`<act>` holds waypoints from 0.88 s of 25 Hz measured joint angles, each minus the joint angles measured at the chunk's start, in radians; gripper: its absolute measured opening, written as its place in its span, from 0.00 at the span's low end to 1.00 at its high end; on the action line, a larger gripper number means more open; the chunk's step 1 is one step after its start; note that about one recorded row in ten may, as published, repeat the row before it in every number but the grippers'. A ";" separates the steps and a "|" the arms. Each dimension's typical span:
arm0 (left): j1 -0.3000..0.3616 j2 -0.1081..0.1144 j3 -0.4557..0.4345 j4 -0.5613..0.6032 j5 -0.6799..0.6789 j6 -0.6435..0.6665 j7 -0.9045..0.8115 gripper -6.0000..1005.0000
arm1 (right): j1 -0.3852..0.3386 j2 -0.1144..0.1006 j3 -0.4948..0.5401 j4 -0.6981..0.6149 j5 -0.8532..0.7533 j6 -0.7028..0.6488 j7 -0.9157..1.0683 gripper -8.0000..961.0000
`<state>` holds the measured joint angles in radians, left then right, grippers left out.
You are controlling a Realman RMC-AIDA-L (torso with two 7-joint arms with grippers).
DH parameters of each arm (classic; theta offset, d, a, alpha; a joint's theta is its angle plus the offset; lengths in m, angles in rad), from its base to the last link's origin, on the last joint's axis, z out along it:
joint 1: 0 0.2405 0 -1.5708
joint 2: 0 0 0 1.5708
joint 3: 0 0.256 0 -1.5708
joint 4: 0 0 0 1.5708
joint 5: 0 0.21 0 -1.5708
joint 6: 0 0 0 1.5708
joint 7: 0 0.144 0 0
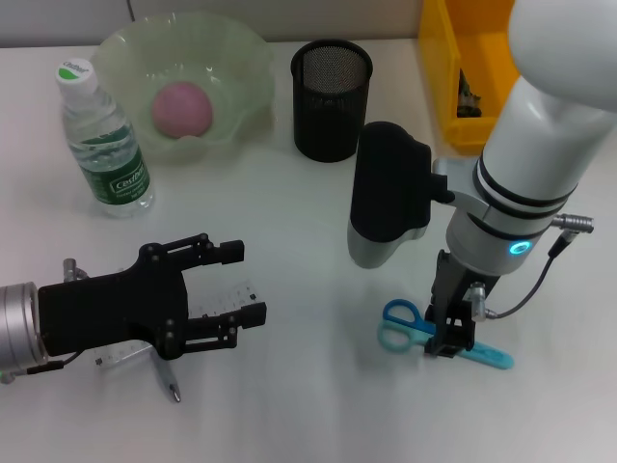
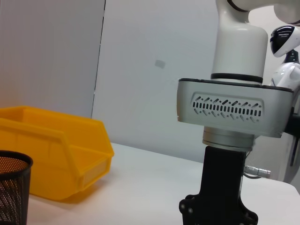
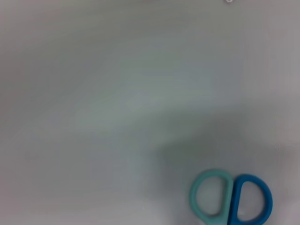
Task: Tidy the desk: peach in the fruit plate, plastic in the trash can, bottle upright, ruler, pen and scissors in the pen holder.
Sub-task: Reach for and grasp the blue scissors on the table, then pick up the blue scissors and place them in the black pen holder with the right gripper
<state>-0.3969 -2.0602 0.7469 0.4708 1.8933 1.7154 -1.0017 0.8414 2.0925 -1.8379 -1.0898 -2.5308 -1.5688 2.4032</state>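
Spread open at the lower left of the head view, the left gripper (image 1: 249,285) was held over a ruler (image 1: 220,301) and pen (image 1: 165,375). Scissors (image 1: 405,324) were straddled at lower right by the right gripper (image 1: 453,340); its fingers' state could not be told. On the white counter (image 1: 289,405), a bottle (image 1: 101,140) labelled "C'estbon" stood upright; a peach (image 1: 182,108) lay in the fruit plate (image 1: 246,53), beside the pen holder (image 1: 331,99).

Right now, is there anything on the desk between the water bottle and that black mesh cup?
Yes. In the head view, the green fruit plate with the pink peach in it lies between the water bottle and the black mesh pen holder.
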 joint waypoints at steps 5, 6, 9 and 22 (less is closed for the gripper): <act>0.000 0.000 0.000 0.002 0.000 0.002 -0.004 0.78 | -0.001 0.000 -0.024 0.008 0.002 0.012 0.001 0.37; 0.000 0.000 0.000 0.002 0.000 0.002 -0.004 0.78 | -0.001 0.000 -0.027 0.011 0.003 0.014 0.001 0.36; -0.001 0.000 0.000 0.003 -0.001 0.005 -0.011 0.78 | -0.003 0.000 -0.030 0.012 0.005 0.020 0.002 0.33; 0.000 0.002 0.000 0.006 -0.003 0.007 -0.024 0.78 | -0.019 0.000 0.010 -0.012 0.009 0.021 0.003 0.26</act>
<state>-0.3973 -2.0585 0.7469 0.4771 1.8901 1.7225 -1.0259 0.8228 2.0923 -1.8277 -1.1018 -2.5217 -1.5478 2.4057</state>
